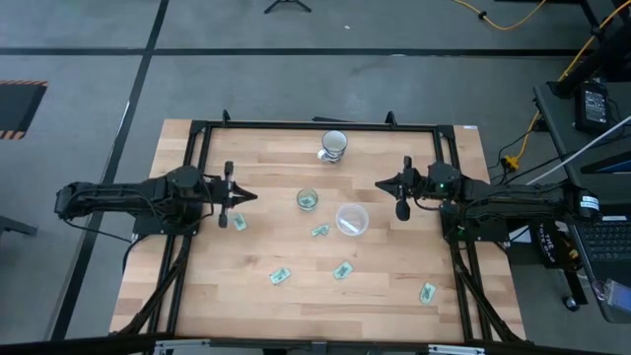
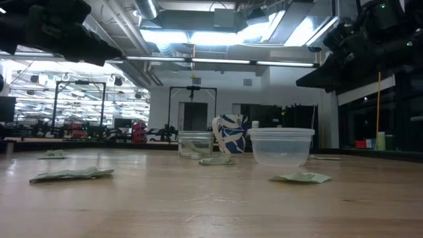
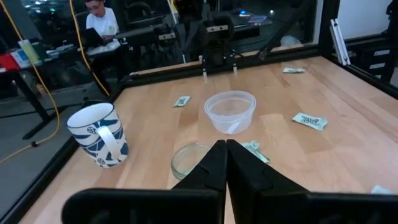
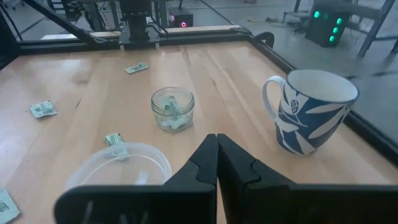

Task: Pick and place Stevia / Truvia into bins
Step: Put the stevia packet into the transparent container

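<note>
Several light green Stevia packets lie flat on the wooden table: one (image 1: 240, 224) near my left gripper, one (image 1: 319, 232) between the cups, and others (image 1: 281, 276) (image 1: 342, 270) (image 1: 427, 292) toward the near edge. The narrow clear glass (image 1: 308, 200) (image 4: 173, 109) stands mid-table with a packet inside. The wider translucent plastic cup (image 1: 352, 219) (image 3: 230, 112) stands to its right and holds something pale. My left gripper (image 1: 246, 196) (image 3: 225, 146) hovers shut, left of the glass. My right gripper (image 1: 380, 183) (image 4: 216, 140) hovers shut, right of both cups.
A white mug with a blue pattern (image 1: 333, 145) (image 4: 314, 112) stands near the table's far edge. A black frame (image 1: 296, 124) runs around the table. Bare wood lies between the scattered packets toward the near edge. A person sits in the room beyond, in the left wrist view.
</note>
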